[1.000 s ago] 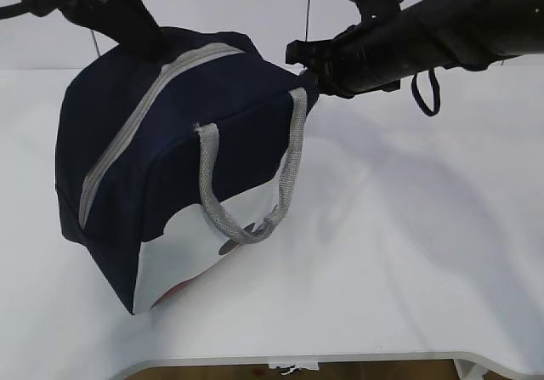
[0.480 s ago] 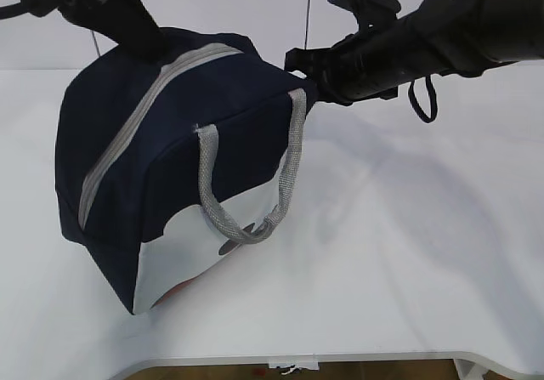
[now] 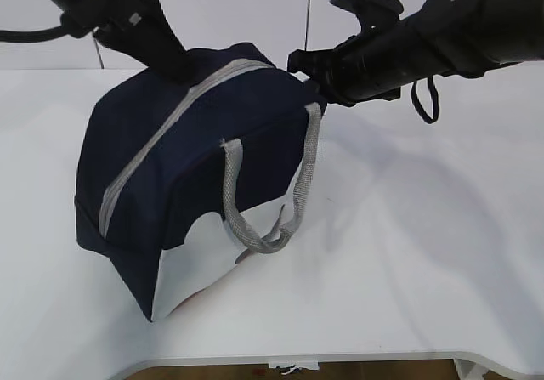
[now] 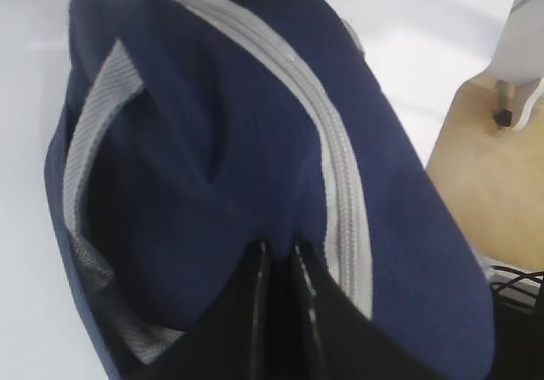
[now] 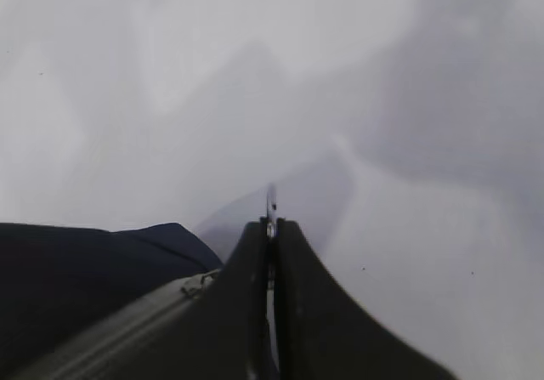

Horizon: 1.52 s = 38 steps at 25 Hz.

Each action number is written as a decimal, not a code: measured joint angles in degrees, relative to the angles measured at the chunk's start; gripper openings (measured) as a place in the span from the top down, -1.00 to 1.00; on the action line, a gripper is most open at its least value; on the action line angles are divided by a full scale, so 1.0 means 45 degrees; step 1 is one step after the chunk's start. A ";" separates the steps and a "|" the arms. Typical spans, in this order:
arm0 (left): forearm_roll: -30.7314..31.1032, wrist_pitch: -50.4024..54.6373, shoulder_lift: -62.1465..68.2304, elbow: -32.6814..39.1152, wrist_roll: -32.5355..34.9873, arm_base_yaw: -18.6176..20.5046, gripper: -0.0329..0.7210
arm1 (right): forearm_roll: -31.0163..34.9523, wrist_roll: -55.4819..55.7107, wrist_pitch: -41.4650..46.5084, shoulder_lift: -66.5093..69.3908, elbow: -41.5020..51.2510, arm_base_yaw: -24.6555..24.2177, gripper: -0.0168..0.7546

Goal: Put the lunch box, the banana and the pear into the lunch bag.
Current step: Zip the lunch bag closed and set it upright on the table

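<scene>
The navy lunch bag (image 3: pixel 170 176) lies tilted on the white table, its grey zipper (image 3: pixel 161 138) running along the top and looking closed. My left gripper (image 3: pixel 176 64) is shut on the bag's fabric at its far end; the left wrist view shows the fingers (image 4: pixel 280 257) pinching navy cloth beside the zipper (image 4: pixel 336 176). My right gripper (image 3: pixel 303 63) is at the bag's right top corner, shut on a thin metal ring pull (image 5: pixel 271 203) just past the zipper end (image 5: pixel 197 285). The lunch box, banana and pear are out of view.
A grey webbing handle (image 3: pixel 265 227) hangs down the bag's front side. The white table (image 3: pixel 408 252) stretches to the right, with its front edge (image 3: pixel 340 359) near the bottom. A wooden panel (image 4: pixel 476 159) shows beside the bag in the left wrist view.
The bag and my left gripper have shifted to the right and slightly down. My right gripper has stayed at the bag's right top corner.
</scene>
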 joint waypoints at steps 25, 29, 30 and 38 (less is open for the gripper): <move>-0.0257 -0.0024 0.0823 -0.0024 0.0063 0.0000 0.88 | -0.0962 -0.0274 0.0022 -0.0474 0.0000 -0.0009 -0.02; -0.0235 -0.0024 0.0823 -0.0024 -0.0014 0.0000 0.82 | -0.2328 -0.0354 0.1032 -0.0844 -0.0321 -0.0009 -0.03; -0.0235 -0.0024 0.0823 -0.0024 -0.0010 0.0000 0.79 | -0.2711 -0.0354 0.1449 -0.0894 -0.0488 -0.0009 -0.03; 0.0186 -0.0330 0.0823 -0.0024 -0.0245 0.0000 0.14 | -0.6032 0.0926 0.5282 -0.1187 -0.2109 -0.0009 -0.03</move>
